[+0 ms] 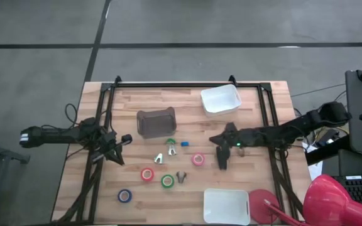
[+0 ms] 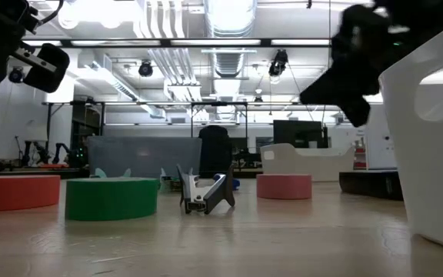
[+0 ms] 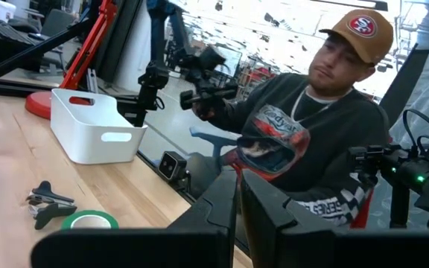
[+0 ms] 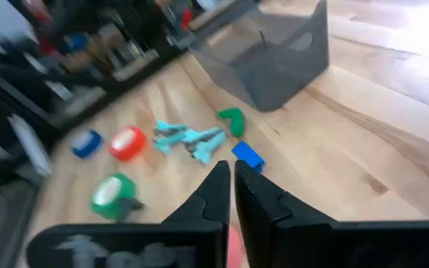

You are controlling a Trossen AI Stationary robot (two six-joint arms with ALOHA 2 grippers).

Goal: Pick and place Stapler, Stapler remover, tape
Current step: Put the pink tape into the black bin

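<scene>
The right tool, fingers nearly together and empty, hangs just beside the pink tape roll, likely lining up a pick. The left tool waits narrow at the desk's left edge, holding nothing.

Cap, worn by the person beyond the surface: red oval "SF" emblem. Sweatshirt lettering below it unreadable.
</scene>
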